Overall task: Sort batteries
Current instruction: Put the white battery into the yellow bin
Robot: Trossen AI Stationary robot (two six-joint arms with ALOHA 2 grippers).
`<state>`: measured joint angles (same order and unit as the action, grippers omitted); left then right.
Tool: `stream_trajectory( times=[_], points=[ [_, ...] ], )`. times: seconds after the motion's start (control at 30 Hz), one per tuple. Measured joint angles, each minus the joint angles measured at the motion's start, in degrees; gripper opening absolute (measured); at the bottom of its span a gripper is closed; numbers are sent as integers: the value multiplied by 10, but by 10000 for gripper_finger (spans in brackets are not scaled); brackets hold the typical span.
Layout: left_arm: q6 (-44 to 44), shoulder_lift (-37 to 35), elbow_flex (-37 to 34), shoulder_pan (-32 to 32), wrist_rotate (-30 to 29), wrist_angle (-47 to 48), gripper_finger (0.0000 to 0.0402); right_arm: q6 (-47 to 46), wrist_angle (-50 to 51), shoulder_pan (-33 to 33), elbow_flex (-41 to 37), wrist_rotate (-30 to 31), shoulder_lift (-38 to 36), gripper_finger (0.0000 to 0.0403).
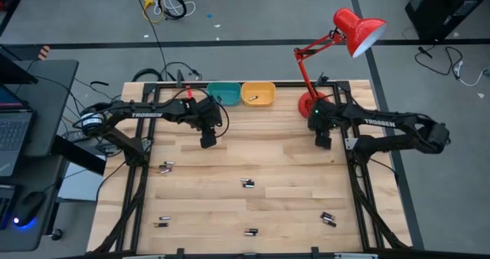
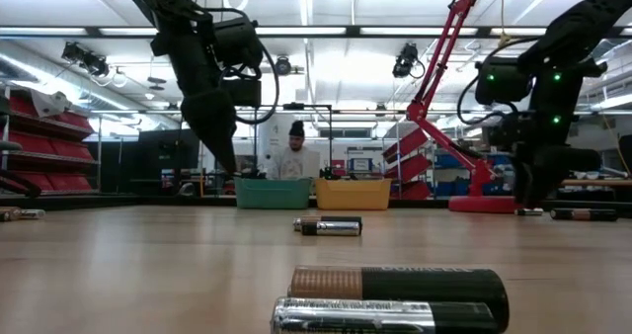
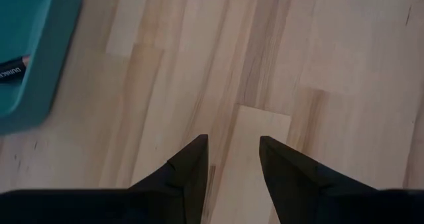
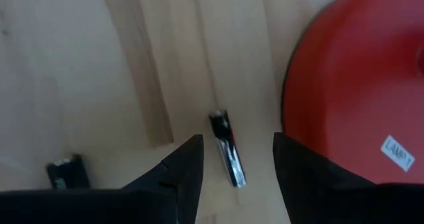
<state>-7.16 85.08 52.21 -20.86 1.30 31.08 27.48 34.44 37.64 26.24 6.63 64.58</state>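
Pick-up step: right gripper point(image 4: 232, 161), fingers parted, straddles small dark silver-ended battery point(image 4: 228, 148) near desk's far-right corner; next, clench.

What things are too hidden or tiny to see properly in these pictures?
- Teal bin, left wrist view: cut off by the edge, so its contents are mostly hidden.
- Yellow bin, high view: battery's label too small to read.
- Batteries, high view: too tiny to compare sizes.
- Nearest batteries, low view: blurred.
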Motion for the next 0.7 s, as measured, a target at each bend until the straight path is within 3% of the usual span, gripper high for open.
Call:
stream_trajectory(
  times=[0.2,0.47,0.7],
  points=[
    [-15,0,0,0,-2,1,151,25,0,34,0,-37,27,149],
    [-16,0,0,0,-14,-6,151,32,22,16,31,-33,113,118],
    [-14,0,0,-1,-17,-9,151,-7,11,-13,95,-63,94,32]
  ],
)
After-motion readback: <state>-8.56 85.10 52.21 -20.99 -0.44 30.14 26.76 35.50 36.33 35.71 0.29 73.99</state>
